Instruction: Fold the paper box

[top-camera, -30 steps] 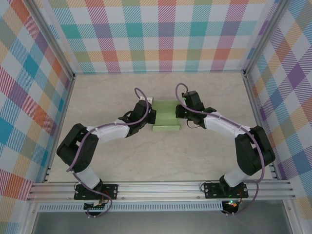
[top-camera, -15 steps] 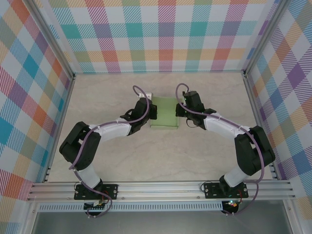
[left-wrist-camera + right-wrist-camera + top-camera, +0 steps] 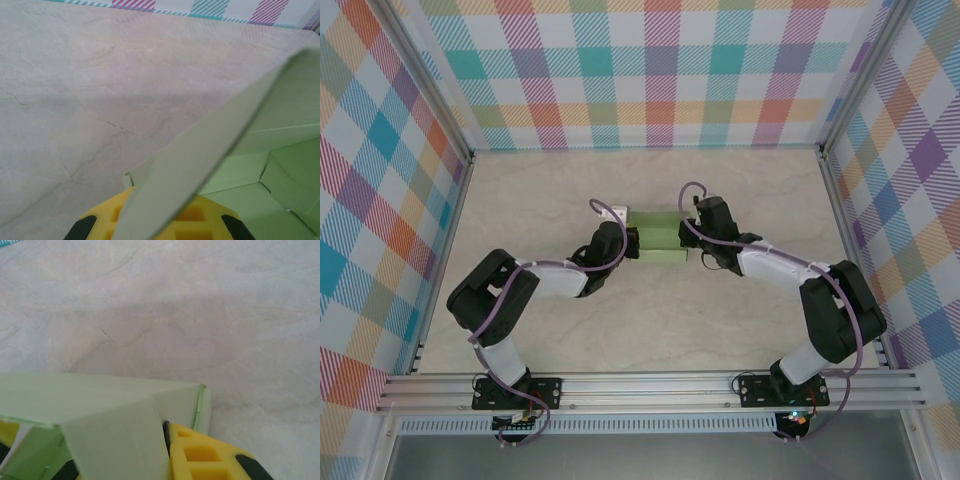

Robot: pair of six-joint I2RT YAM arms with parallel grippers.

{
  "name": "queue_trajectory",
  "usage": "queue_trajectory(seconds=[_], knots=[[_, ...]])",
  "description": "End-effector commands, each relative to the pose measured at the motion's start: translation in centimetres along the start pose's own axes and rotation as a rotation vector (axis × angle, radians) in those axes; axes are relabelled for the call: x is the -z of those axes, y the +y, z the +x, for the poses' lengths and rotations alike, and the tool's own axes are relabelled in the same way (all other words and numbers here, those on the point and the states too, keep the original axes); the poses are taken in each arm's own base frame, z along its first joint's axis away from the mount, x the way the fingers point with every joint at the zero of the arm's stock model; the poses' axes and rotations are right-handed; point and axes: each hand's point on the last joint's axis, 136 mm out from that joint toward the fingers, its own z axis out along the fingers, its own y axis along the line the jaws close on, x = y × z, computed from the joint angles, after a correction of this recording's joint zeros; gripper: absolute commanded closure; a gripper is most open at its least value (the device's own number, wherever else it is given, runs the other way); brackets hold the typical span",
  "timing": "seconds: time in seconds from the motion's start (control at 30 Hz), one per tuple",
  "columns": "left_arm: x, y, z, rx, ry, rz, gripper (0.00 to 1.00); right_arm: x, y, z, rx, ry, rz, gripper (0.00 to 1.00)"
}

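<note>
The paper box [image 3: 658,238] is pale green card, partly folded, in the middle of the table between both grippers. My left gripper [image 3: 628,242] is at its left end and is shut on a card flap [image 3: 210,150] that runs slantwise across the yellow fingers [image 3: 200,217]. The box's open inside [image 3: 280,200] lies to the right of that flap. My right gripper [image 3: 691,236] is at the box's right end. There a folded flap [image 3: 115,445] is pinched against the yellow finger [image 3: 210,455]. The card hides the other finger.
The marble-patterned table [image 3: 650,330] is walled in by checked panels [image 3: 660,70] at the back and on both sides. An aluminium rail [image 3: 650,385] runs along the near edge, where both arm bases are bolted.
Both grippers have come slightly nearer to the bases with the box between them. The card was spread taller half a second ago and now shows as a shorter band.
</note>
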Motion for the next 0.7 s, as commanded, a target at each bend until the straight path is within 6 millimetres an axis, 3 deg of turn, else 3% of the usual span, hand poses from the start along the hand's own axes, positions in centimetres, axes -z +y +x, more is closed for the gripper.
queue_trajectory(seconds=[0.0, 0.13, 0.23, 0.43, 0.67], knots=[[0.4, -1.9, -0.3, -0.029, -0.04, 0.058, 1.0, 0.7, 1.2, 0.3, -0.007, -0.012, -0.059, 0.82], [0.1, -1.7, -0.3, -0.047, -0.047, 0.044, 1.0, 1.7, 0.7, 0.1, 0.003, -0.05, -0.047, 0.75], [-0.2, -1.7, -0.4, -0.069, -0.054, 0.034, 1.0, 2.9, 0.8, -0.3, -0.006, -0.054, -0.045, 0.6], [-2.0, -2.0, 0.0, -0.123, -0.042, 0.022, 1.0, 6.0, 0.7, -1.1, -0.187, -0.036, -0.017, 0.44], [-3.0, -2.1, 0.2, -0.136, -0.044, 0.012, 1.0, 8.4, -0.5, -1.3, -0.28, -0.028, 0.006, 0.39]])
